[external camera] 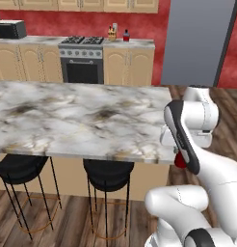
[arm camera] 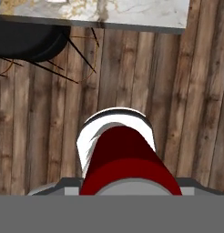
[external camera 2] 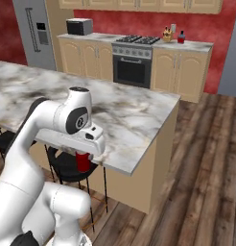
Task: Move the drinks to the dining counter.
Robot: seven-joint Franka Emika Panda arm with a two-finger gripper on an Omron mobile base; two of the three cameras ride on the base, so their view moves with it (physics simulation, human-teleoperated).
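Note:
My gripper [external camera 2: 83, 162] is shut on the dark-red can [external camera 2: 83, 161], which hangs under the hand just off the near edge of the dining counter [external camera 2: 132, 113], above the level of its top and over the wood floor. From the left base camera, a sliver of the can [external camera: 179, 160] peeks out behind my forearm, beside the dining counter [external camera: 67, 120]. The hand view looks along the can [arm camera: 125, 159] to its grey end, with the counter edge [arm camera: 132, 12] at the top; my fingertips show on both sides of the can. The bottle [external camera: 126, 35] [external camera 2: 181, 37] stands on the far worktop.
Black bar stools [external camera: 108, 176] [external camera 2: 67, 166] [arm camera: 27, 41] stand under the dining counter's near edge. A knife block [external camera: 111, 34] sits next to the bottle. Stove [external camera: 82, 58], microwave [external camera: 9, 30] and grey fridge [external camera: 197, 43] line the back wall. Open wood floor [external camera 2: 201, 168] lies to the right.

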